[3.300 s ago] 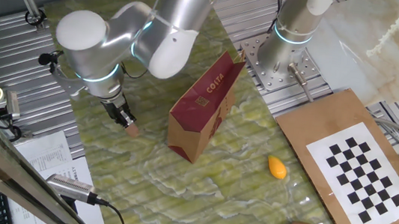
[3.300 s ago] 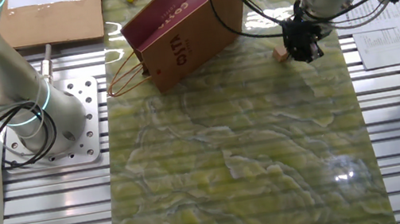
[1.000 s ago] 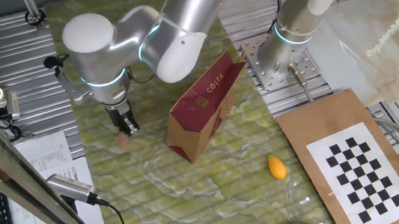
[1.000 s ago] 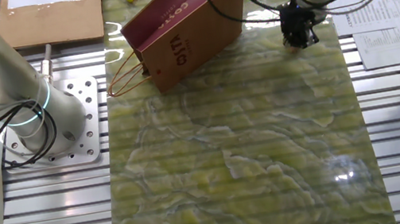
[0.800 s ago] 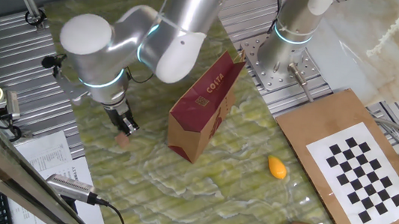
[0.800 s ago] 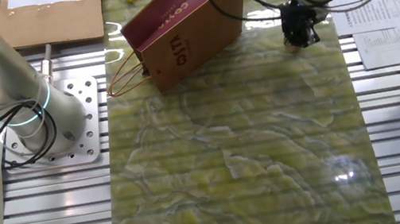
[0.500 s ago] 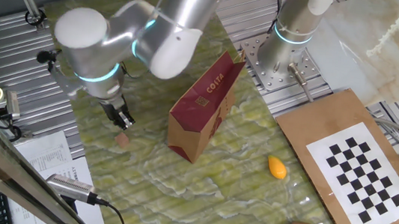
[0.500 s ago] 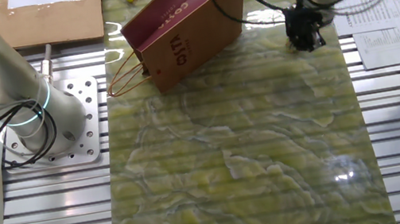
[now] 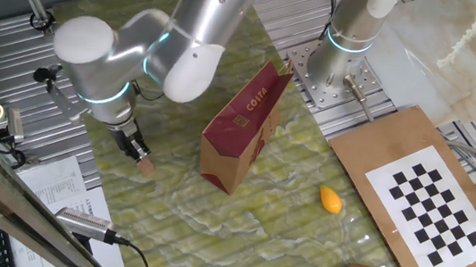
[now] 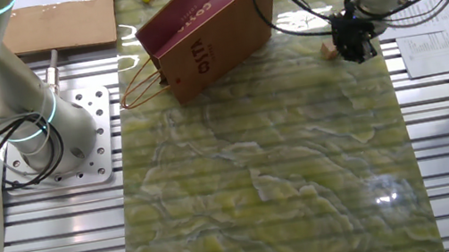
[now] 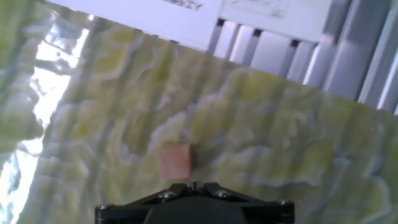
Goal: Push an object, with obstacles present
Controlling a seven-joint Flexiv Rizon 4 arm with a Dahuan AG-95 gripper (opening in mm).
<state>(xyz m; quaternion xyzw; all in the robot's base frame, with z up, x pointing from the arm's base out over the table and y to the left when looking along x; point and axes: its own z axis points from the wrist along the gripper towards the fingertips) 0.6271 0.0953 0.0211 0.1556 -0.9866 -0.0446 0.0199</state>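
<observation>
maroon "costa" paper bag, pinkish-tan lump beside end effector

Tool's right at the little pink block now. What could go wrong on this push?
1. The block is tiny and sits just off the tool tip; an off-centre contact could let it slip sideways past the tool.
2. It lies near the mat edge by the papers; a push that way may take it off the mat.
3. The bag stands close; a swing toward it could knock it.

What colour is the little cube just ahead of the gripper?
Pinkish-tan; the small cube shows best in the hand view.
</observation>
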